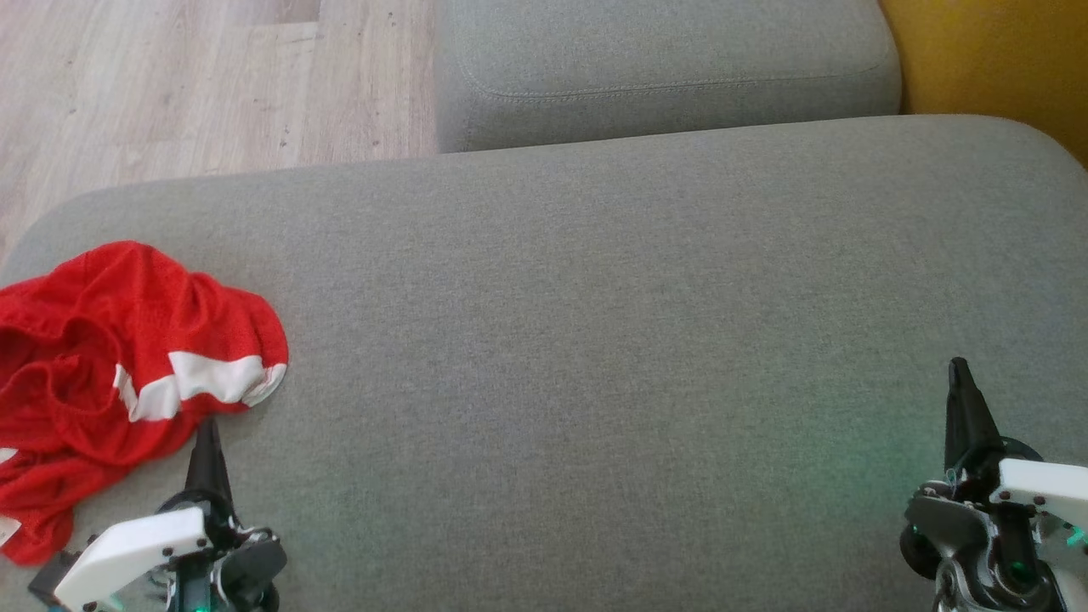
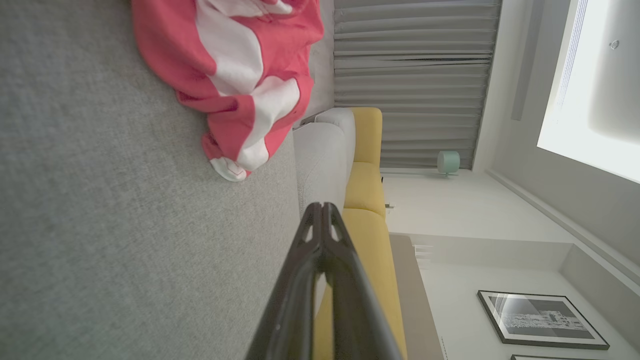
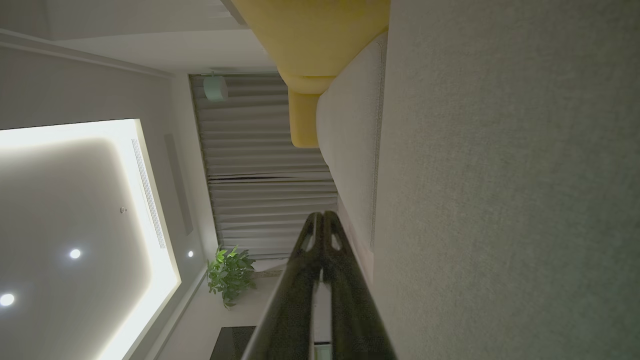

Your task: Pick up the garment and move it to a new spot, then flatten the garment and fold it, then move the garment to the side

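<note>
- The crumpled red mesh garment (image 1: pixel 127 374) with white bands is bunched up at the left edge of the head view, about mid-height. It's lying on the big grey fabric seat cushion (image 1: pixel 595 340). Some of it runs off the left of the frame, so I can't tell how much is over there.
- The left gripper (image 1: pixel 206 429) is at the lower left, its tip just below the white-banded hem. It's very near, but I can't say whether it's touching. Its two dark fingers are pressed together with nothing between them. The left wrist view shows the same thing, with the left gripper (image 2: pixel 322 210) low in the frame and the garment (image 2: pixel 240 75) at the top.
- The right gripper (image 1: pixel 960 374) is at the lower right, well apart from the garment. Its fingers are together and empty too, which the right wrist view backs up for the right gripper (image 3: pixel 322 216).
- My read is that nothing's been grabbed yet, so the step in hand is that first pick.
- To do it well, I'd spread the left fingers before going in, otherwise they'll just shove the cloth around.
- I'd go for a raised fold rather than the flat hem, since thin mesh probably slips out of a shallow pinch.
- I'd lift until the trailing part clears the cushion, then carry it toward the middle of the frame, where the right gripper can help flatten it.
</note>
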You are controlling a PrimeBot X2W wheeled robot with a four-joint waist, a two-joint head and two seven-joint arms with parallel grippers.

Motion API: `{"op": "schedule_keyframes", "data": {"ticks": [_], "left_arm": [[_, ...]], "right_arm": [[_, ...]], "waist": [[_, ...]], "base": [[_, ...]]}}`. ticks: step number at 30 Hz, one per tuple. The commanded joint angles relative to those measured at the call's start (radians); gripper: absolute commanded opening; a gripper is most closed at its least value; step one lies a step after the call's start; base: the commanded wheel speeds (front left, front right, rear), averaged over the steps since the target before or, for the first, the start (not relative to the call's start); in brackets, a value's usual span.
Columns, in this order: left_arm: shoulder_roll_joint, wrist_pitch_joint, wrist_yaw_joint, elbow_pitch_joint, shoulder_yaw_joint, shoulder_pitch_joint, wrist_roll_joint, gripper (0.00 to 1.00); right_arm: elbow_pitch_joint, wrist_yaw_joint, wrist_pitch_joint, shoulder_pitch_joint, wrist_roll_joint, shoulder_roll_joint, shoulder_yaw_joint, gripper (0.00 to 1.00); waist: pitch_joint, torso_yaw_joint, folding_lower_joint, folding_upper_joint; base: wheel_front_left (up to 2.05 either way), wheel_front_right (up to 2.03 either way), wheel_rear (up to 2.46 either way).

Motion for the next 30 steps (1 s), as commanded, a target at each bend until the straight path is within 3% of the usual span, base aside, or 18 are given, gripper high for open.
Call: {"op": "schedule_keyframes", "data": {"ticks": [1, 19, 20, 30], "left_arm": [[0.007, 0.007, -0.007, -0.027, 0.034, -0.052, 0.009, 0.00], [0.007, 0.007, -0.007, -0.027, 0.034, -0.052, 0.009, 0.00], [0.000, -0.001, 0.001, 0.003, -0.001, 0.001, 0.000, 1.00], [-0.002, -0.023, 0.000, 0.033, -0.015, 0.027, 0.027, 1.00]], "right_arm": [[-0.031, 0.007, 0.005, -0.052, 0.004, -0.008, 0.021, 0.00], [-0.031, 0.007, 0.005, -0.052, 0.004, -0.008, 0.021, 0.00], [0.003, 0.000, 0.000, 0.000, 0.000, 0.000, 0.001, 1.00], [0.039, -0.001, -0.021, 0.024, -0.014, 0.003, 0.035, 1.00]], "waist": [[0.000, 0.000, 0.0000, 0.0000], [0.000, 0.000, 0.0000, 0.0000], [0.000, 0.000, 0.0000, 0.0000], [-0.007, 0.000, 0.0000, 0.0000]], "base": [[0.00, 0.00, 0.00], [0.00, 0.00, 0.00], [0.00, 0.00, 0.00], [0.00, 0.00, 0.00]]}}
